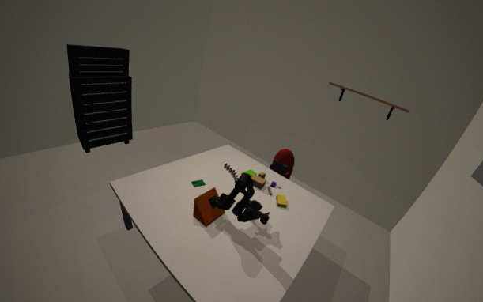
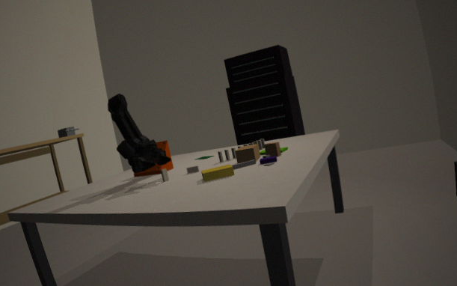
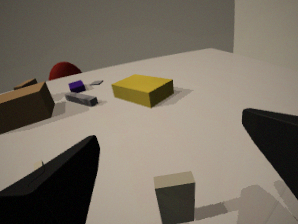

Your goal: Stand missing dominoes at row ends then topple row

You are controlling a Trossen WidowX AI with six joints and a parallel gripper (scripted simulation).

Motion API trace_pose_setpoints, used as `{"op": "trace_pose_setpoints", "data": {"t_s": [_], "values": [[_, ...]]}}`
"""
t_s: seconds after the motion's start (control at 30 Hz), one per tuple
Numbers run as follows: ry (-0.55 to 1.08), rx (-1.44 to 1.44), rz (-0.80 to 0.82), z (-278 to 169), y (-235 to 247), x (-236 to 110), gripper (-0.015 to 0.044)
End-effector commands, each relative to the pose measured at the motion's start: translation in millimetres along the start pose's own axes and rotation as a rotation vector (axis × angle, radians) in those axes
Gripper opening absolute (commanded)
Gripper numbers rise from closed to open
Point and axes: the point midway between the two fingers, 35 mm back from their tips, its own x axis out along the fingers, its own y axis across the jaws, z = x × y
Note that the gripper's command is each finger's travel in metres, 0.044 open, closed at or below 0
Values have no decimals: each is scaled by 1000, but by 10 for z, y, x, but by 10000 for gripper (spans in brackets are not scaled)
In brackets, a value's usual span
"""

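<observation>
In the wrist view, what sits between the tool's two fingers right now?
A small grey upright domino stands on the white table between the open tool's dark fingers, touching neither. The wrist view shows this.

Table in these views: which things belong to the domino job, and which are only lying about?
For the job: row of standing dominoes; upright grey domino, free between the fingers of the open gripper; flat grey domino.

Just lying about: yellow block; brown box; purple block; dark green card; orange wedge.
</observation>
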Motion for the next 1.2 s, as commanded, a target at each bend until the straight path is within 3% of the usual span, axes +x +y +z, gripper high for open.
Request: {"op": "trace_pose_setpoints", "data": {"t_s": [0.0,0.17,0.3,0.5,0.63,0.77,0.93,1.17], "values": [[2,-8,-6,130,11,-31,440],[10,15,-9,176,-3,-13,440],[91,192,-14,120,-150,246,440],[365,506,23,72,-168,772,440],[626,603,79,83,59,929,440],[896,587,113,143,262,872,440],[1235,393,103,260,334,540,440],[1435,76,20,520,41,216,440]]}}
